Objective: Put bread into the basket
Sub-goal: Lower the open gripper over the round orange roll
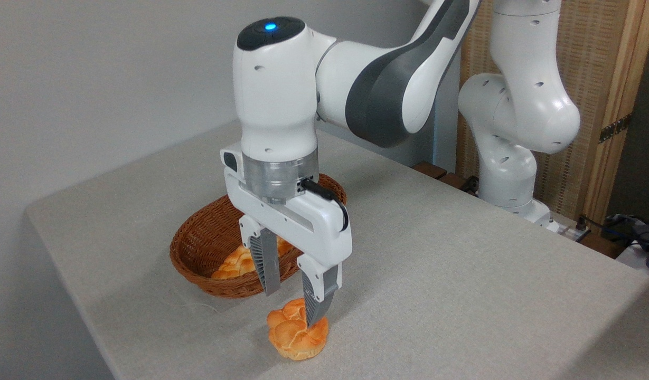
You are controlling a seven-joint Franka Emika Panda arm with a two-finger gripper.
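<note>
The bread [295, 335], a small round golden knotted bun, lies on the table just in front of the basket. The oval brown wicker basket [197, 250] stands behind it. My gripper [292, 303] is open and hangs right over the bun. Its left finger ends just above and behind the bun, in front of the basket's near rim. Its right finger overlaps the bun's top, and nothing is gripped.
A longer braided loaf [234, 264] lies inside the basket, partly hidden by my fingers. The grey cloth-covered table [461, 274] runs on in front of the bun, out of the picture. The arm's base [509, 195] stands at the back right, before a wooden screen.
</note>
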